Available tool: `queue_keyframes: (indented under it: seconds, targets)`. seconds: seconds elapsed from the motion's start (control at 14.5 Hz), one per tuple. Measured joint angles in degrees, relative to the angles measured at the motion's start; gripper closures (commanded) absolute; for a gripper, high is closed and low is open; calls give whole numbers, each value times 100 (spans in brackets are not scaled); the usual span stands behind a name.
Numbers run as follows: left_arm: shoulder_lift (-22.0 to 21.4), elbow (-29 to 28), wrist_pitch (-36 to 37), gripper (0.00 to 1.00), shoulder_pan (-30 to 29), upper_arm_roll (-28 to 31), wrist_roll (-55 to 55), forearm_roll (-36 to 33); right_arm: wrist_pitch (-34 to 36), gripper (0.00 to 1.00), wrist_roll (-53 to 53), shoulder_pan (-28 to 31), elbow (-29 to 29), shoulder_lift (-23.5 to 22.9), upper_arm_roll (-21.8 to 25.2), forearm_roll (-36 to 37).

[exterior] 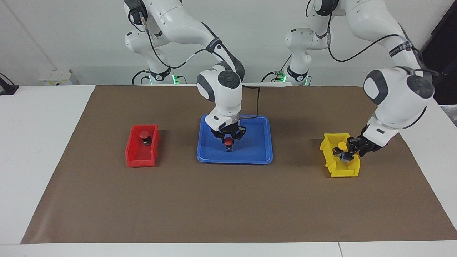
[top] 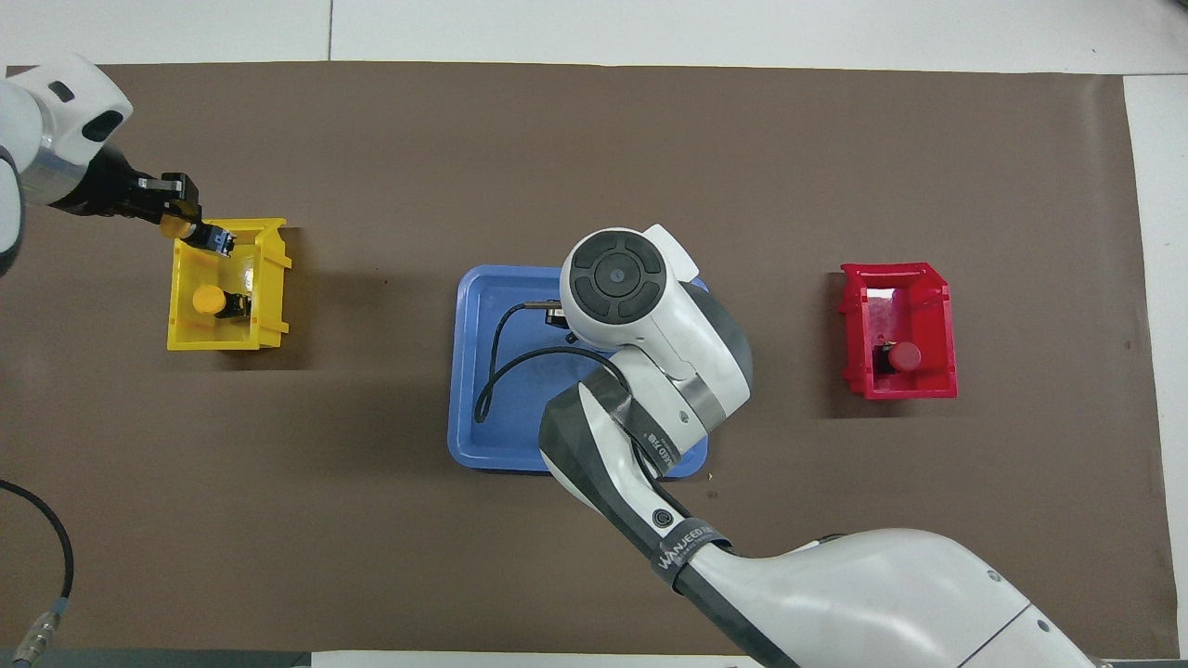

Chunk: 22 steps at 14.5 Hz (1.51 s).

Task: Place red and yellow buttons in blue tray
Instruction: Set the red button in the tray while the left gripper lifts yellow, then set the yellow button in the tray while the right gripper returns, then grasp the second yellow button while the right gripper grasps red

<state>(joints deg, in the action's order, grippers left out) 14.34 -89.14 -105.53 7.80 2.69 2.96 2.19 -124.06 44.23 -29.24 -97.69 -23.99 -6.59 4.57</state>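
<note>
Right gripper [exterior: 228, 142]: low over the wide, shallow blue plastic tray [exterior: 259, 150], jaws closed on a red-capped push-button [exterior: 228, 143] on a short black base, inside the tray's rim; whether it touches the floor I cannot tell.
Left gripper [exterior: 345, 152]: at the small deep yellow plastic bin [exterior: 344, 172], jaws closed on a yellow-capped push-button [exterior: 342, 146] at the bin's rim.
Second yellow-capped button [top: 207, 300]: lying in the yellow bin.
Second red-capped button [exterior: 144, 134]: in the small deep red plastic bin [exterior: 139, 159], toward the right arm's end.
Worktop [exterior: 228, 207]: brown sheet, tray between the two bins.
</note>
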Motion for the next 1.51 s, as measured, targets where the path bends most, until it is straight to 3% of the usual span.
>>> queue_keyframes:
  seconds: [0.07,0.34,0.62,0.89,1.17,1.24,1.31,1.38,1.51]
  targets:
    - [-96,-8,23,99,372,-21,592,0,-3,18,24,0,0,1,1,0]
    - [-249,-916,-821,99,1867,-91,2407,-1,308,17,63,63,326,81,109,261]
    - [-246,-1680,-1860,99,2960,-112,3799,0,1313,17,-1369,1163,477,881,153,354]
    - [-130,-1963,-2270,99,3315,-98,4177,0,1312,17,-3138,2357,-717,1905,162,-33]
    - [-44,-2034,-2318,99,3300,13,4176,-3,-11,20,-4538,3148,-2557,2723,170,-484]
    - [-28,-2049,-2318,92,3300,22,4176,-10,-292,21,-4628,3220,-2925,2842,170,-503]
    - [-16,-2072,-2322,57,3302,21,4176,-15,-454,22,-4645,3243,-3192,2933,167,-505]
    - [-6,-2085,-2342,33,3305,17,4176,-16,-538,23,-4645,3249,-3375,3001,166,-505]
    - [4,-2088,-2391,30,3307,14,4176,-17,-732,23,-4645,3249,-3578,3064,165,-508]
